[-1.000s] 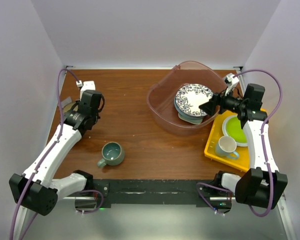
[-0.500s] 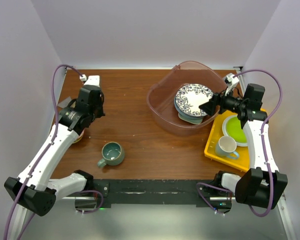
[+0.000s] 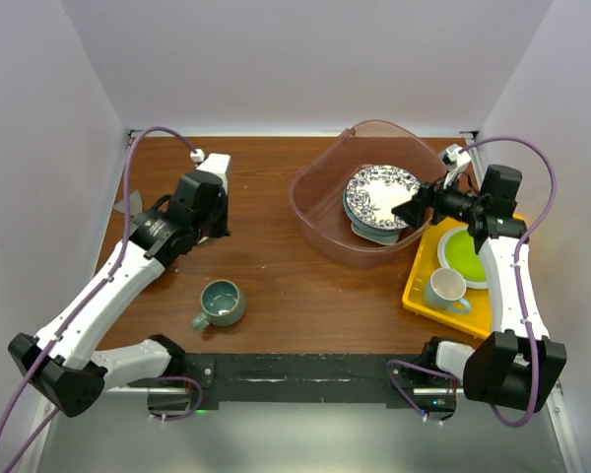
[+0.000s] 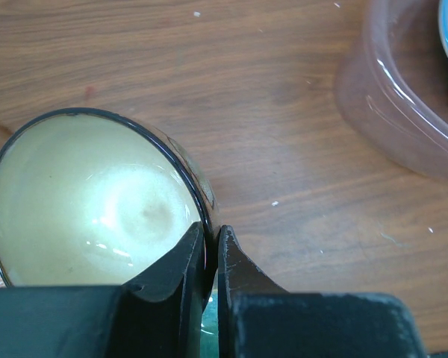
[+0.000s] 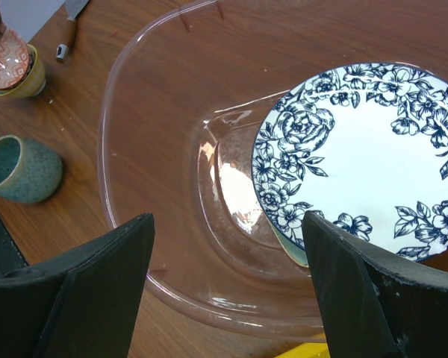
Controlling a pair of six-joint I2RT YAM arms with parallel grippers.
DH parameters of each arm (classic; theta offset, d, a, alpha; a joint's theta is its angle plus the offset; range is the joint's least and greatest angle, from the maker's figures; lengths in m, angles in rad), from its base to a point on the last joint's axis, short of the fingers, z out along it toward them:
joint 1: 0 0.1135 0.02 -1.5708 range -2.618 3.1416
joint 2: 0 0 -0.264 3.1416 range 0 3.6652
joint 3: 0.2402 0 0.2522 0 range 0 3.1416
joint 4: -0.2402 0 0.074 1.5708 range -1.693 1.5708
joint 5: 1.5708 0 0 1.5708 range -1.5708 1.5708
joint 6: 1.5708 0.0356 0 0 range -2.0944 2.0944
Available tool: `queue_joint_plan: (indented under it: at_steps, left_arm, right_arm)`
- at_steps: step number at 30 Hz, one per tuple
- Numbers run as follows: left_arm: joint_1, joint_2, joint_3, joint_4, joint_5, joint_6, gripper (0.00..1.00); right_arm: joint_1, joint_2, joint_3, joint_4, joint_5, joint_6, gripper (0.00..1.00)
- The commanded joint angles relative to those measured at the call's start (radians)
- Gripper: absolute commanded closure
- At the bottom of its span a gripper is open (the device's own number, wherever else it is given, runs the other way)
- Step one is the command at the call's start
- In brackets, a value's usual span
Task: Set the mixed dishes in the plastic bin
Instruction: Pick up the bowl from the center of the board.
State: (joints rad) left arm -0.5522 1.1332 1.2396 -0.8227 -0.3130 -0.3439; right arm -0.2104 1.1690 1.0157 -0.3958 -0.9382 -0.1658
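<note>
Pinching, left gripper (image 4: 213, 253): I see its fingers pressed together on the dark rim of the cream-lined bowl (image 4: 97, 201), well left of the plastic bin (image 3: 313, 219) and outside it.
Right gripper (image 5: 228, 283): spread wide, holding nothing, hovering at the plastic bin's right rim.
Plastic bin, contents: blue-floral plate (image 5: 366, 156) topping a stack; mint dish (image 5: 290, 246) edge beneath.
Yellow tray (image 3: 417, 286): lime-green plate (image 3: 465, 254), white mug (image 3: 445, 288).
Grey-teal mug (image 3: 220, 303): on the table (image 3: 266, 168), outside the plastic bin.

Same build on both: the left arm (image 3: 98, 301) and right arm (image 3: 517, 286) have white shells, chunky black joints and black bases at 6 o'clock. A purple cable (image 3: 129, 177) loops off each. The left gripper (image 4: 211, 250) and right gripper (image 5: 225, 224) have matte black fingers.
</note>
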Motion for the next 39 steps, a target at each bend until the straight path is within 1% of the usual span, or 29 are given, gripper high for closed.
queue_joint_plan:
  at_steps: [1,12,21,24,29,30,39]
  left_arm:
    - [-0.069,0.005,0.069,0.140,-0.006,0.051,1.00]
    - [-0.254,0.068,0.049,0.238,-0.017,0.123,1.00]
    - [-0.376,0.115,-0.005,0.332,-0.015,0.239,1.00]
    - [-0.396,0.126,-0.025,0.358,0.000,0.292,1.00]
    - [-0.414,0.134,-0.058,0.387,0.011,0.338,1.00]
    - [-0.420,0.134,-0.063,0.398,0.015,0.371,1.00]
    - [-0.451,0.126,-0.157,0.482,0.046,0.470,1.00]
  right_arm:
    - [-0.006,-0.014,0.006,0.028,-0.022,-0.012,0.16]
    - [-0.004,-0.008,0.004,0.028,-0.027,-0.015,0.14]
    - [-0.004,-0.002,0.001,0.029,-0.034,-0.017,0.13]
    - [-0.004,-0.002,0.001,0.028,-0.034,-0.018,0.13]
    - [-0.006,0.001,0.001,0.026,-0.042,-0.021,0.13]
    - [-0.004,0.003,0.001,0.026,-0.043,-0.023,0.13]
    - [-0.004,0.012,0.003,0.021,-0.063,-0.034,0.12]
